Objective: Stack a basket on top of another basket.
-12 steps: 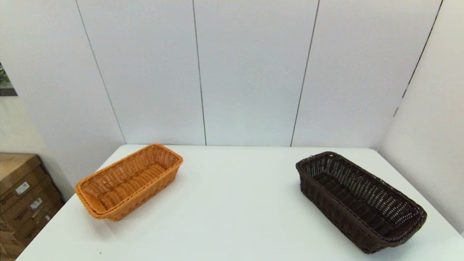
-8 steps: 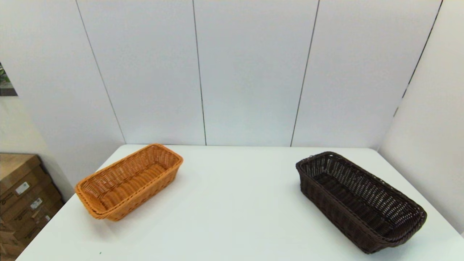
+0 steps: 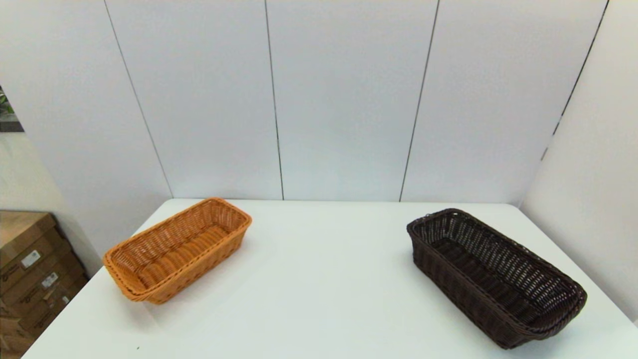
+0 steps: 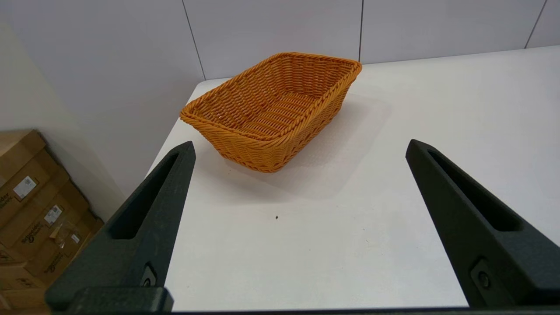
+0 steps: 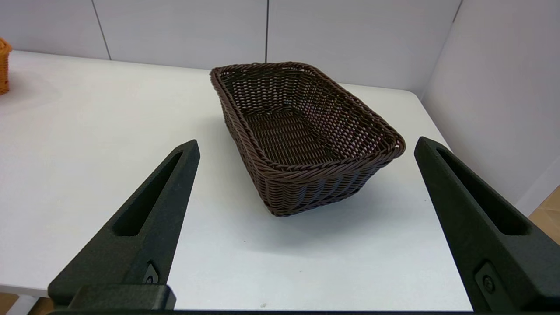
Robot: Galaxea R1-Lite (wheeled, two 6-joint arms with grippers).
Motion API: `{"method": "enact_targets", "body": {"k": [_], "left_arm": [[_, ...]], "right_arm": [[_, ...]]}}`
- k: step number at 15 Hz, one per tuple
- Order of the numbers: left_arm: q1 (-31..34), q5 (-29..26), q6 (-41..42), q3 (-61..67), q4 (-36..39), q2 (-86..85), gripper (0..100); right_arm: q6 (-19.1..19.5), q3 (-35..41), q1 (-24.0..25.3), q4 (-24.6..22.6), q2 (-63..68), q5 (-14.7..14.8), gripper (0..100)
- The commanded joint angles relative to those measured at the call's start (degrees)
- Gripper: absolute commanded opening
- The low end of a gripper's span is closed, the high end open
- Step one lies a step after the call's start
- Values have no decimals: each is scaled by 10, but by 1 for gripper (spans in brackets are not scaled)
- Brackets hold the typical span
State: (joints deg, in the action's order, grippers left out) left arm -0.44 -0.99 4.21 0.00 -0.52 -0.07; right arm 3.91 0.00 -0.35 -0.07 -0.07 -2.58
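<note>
The dark brown basket (image 3: pixel 493 276) lies empty on the right side of the white table (image 3: pixel 319 279), angled toward the right front corner. The orange-tan basket (image 3: pixel 179 248) lies empty at the left, near the table's left edge. Neither arm shows in the head view. In the left wrist view, my left gripper (image 4: pixel 299 146) is open, held back near the table's front edge with the orange basket (image 4: pixel 273 109) ahead of it. In the right wrist view, my right gripper (image 5: pixel 306 144) is open, also back at the front edge, facing the dark basket (image 5: pixel 302 131).
White wall panels stand behind the table and along its right side. Cardboard boxes (image 3: pixel 30 279) are stacked on the floor beyond the table's left edge. A wide stretch of bare tabletop separates the two baskets.
</note>
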Motion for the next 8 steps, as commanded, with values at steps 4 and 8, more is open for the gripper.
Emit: {"method": "enact_targets", "body": {"k": [4, 8], "left_arm": [[0, -1, 0, 1, 0, 0, 100], [0, -1, -12, 1, 2, 0, 100]], "right_arm": [[0, 0, 0, 0, 1, -1, 100], [0, 0, 0, -1, 1, -1, 100]]}}
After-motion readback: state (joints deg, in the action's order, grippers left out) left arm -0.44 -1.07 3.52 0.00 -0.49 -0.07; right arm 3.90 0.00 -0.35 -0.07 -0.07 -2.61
